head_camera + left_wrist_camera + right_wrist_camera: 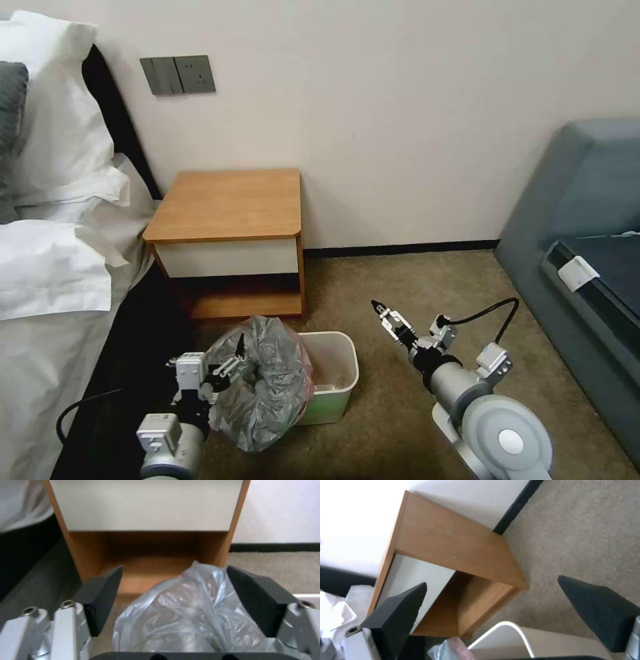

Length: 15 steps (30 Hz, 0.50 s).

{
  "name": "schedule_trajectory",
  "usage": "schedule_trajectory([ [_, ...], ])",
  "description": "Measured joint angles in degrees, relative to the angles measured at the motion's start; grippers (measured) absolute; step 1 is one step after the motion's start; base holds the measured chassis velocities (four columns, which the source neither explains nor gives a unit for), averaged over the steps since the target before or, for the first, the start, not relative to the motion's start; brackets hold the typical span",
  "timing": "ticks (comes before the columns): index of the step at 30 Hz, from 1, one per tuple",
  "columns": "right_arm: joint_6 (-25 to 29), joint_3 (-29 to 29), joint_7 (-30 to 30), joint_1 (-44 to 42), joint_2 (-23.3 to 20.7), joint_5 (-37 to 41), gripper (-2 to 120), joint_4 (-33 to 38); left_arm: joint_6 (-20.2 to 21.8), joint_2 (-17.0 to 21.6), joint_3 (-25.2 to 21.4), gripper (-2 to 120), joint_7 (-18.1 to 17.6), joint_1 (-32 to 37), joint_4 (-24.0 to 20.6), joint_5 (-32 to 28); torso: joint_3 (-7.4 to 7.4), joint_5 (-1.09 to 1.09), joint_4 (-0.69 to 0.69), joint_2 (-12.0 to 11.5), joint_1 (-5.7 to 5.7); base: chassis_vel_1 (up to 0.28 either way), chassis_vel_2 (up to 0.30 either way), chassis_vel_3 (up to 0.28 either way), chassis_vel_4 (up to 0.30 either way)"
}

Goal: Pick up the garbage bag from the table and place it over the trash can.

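A white-sheeted bed (pixel 53 267) is lying at the far left, and beside it the table (pixel 230 203) is standing against the wall with its orange-brown top bare. In front of the table, the left gripper (pixel 230 360) is hovering low over the carpet with its claw spread wide, and the garbage bag (pixel 263 383) is bulging between the fingers, loose rather than pinched, draping over the near left corner of the trash can (pixel 333 373). The bag is off the table, but most of the can's rim is showing uncovered, so spreading the bag over the opening looks left to do. Further right, the right gripper (pixel 385 313) is hanging above the carpet, claw wide and holding nothing. No readable writing or brand is showing.
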Motion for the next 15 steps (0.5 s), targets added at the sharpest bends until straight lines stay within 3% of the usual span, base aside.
schedule_trajectory([
  [2, 0.05, 0.09, 0.05, -0.06, -0.02, 0.00, 100, 0.01, 0.55, 0.12, 0.24, 82, -0.56, -0.23, 0.21, -0.24, 0.00, 0.00, 0.00, 0.00, 0.00, 0.000, 0.000, 0.000, 0.000],
  [7, 0.28, 0.12, 0.34, -0.19, 0.06, -0.22, 100, 0.02, 1.62, 0.52, 1.29, 64, -1.22, -1.14, 1.75, -0.56, 0.00, 0.00, 0.00, 0.00, 0.00, 0.000, 0.000, 0.000, 0.000],
  [15, 0.63, -0.02, 0.81, -0.33, 0.19, -0.60, 100, 0.02, 2.57, 0.67, 3.13, 66, -2.66, -1.97, 3.82, -1.20, 0.00, 0.00, 0.00, 0.00, 0.00, 0.000, 0.000, 0.000, 0.000],
])
